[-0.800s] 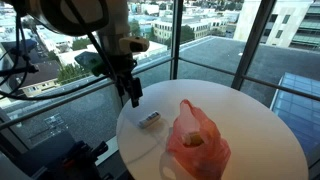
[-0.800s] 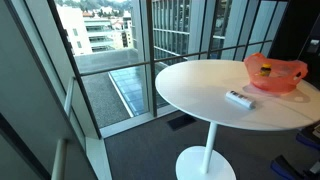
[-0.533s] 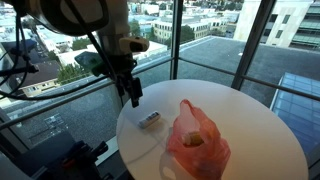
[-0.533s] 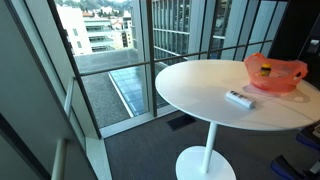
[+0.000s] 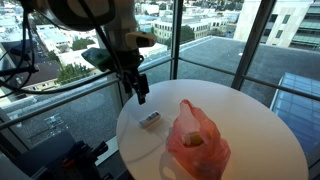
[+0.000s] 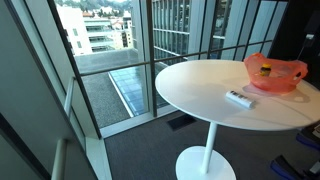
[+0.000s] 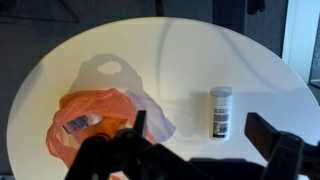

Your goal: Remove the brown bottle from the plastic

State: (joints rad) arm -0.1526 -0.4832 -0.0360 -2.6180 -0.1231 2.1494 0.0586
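Tool (image 5: 140, 97) spread open, empty, hovering above tabletop (image 5: 250, 125) away from orange plastic bag (image 7: 105, 112). Brown bottle (image 7: 82, 122) sits inside the bag; white bottle (image 7: 220, 110) lies beside the bag.

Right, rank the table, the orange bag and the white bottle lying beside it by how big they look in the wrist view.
1. white table: fills most of the view.
2. orange bag: covers a good part of the table's near side.
3. white bottle: plainly the smallest.
All rest on one surface, so nearness hardly skews this.
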